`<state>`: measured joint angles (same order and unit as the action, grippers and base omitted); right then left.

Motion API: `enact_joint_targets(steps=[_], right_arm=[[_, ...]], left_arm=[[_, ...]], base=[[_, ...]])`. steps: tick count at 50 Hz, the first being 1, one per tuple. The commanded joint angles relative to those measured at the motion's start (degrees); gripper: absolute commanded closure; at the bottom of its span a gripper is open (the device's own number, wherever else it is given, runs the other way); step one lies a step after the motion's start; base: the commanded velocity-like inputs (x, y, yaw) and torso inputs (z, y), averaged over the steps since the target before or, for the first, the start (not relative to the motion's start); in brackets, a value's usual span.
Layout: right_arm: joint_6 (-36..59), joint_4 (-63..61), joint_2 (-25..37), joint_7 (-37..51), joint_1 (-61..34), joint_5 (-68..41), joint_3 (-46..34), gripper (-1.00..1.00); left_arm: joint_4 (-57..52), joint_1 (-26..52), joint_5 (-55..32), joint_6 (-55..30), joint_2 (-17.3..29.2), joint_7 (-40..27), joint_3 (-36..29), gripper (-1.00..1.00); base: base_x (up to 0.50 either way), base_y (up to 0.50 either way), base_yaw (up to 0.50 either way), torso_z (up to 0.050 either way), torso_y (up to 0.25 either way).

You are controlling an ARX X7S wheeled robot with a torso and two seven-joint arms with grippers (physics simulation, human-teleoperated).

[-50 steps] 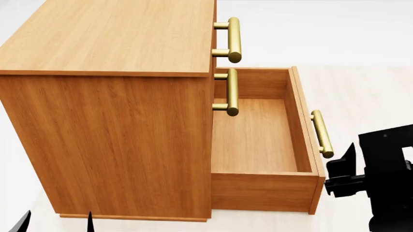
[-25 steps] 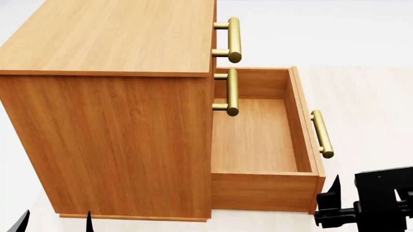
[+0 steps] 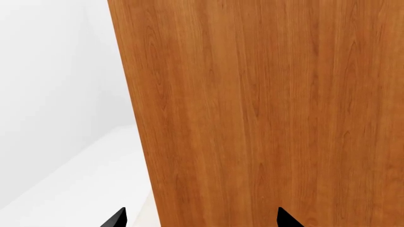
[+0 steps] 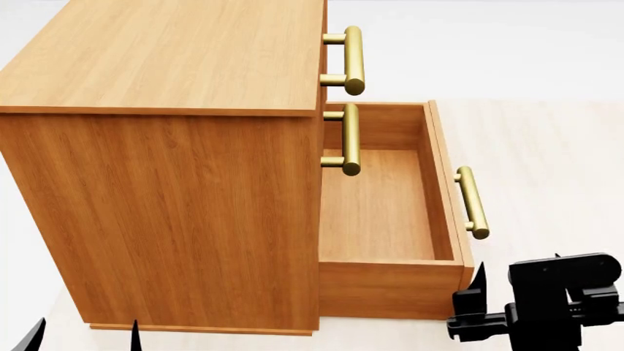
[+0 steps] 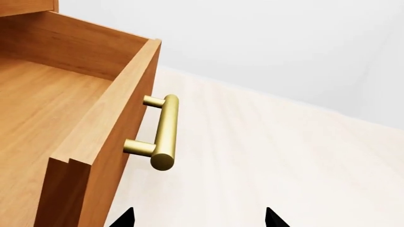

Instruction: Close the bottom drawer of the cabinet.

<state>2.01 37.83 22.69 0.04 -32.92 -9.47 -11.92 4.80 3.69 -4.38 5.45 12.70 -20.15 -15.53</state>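
The counter (image 4: 546, 146) is a pale, faintly grained wood-look surface, running out to a plain white backdrop. Directly on it stands the cabinet (image 4: 166, 205), its base flat on the counter. The drawer (image 4: 385, 212) juts out from the cabinet's foot low above the counter; whether its underside touches cannot be told. In the right wrist view, bare counter (image 5: 265, 161) stretches beyond the handle (image 5: 164, 132).

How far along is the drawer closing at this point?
Partly done: the bottom drawer has slid a little into the cabinet over the last second but still stands mostly open. In hand: the right hand sits at the drawer front's near corner, apparently pushing. Left: pushing it fully shut.
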Motion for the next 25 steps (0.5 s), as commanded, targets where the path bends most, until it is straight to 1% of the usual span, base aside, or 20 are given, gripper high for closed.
enact_joint_targets(steps=[1, 25], right_arm=[[-0.8, 1.8, -1.8, -0.9, -1.5, 0.2, -1.1, -1.0], [-0.2, -2.3, -3.2, -3.2, -0.8, 1.2, -4.5, -1.0]], left_arm=[[-0.5, 0.0, -0.2, -0.3, 0.2, -0.2, -0.3, -1.0], [-0.5, 0.2, -0.5, -0.3, 0.5, -0.8, -0.8, -1.0]], base=[[0.0, 0.0, 0.0, 0.0, 0.0], [0.0, 0.0, 0.0, 0.0, 0.0]])
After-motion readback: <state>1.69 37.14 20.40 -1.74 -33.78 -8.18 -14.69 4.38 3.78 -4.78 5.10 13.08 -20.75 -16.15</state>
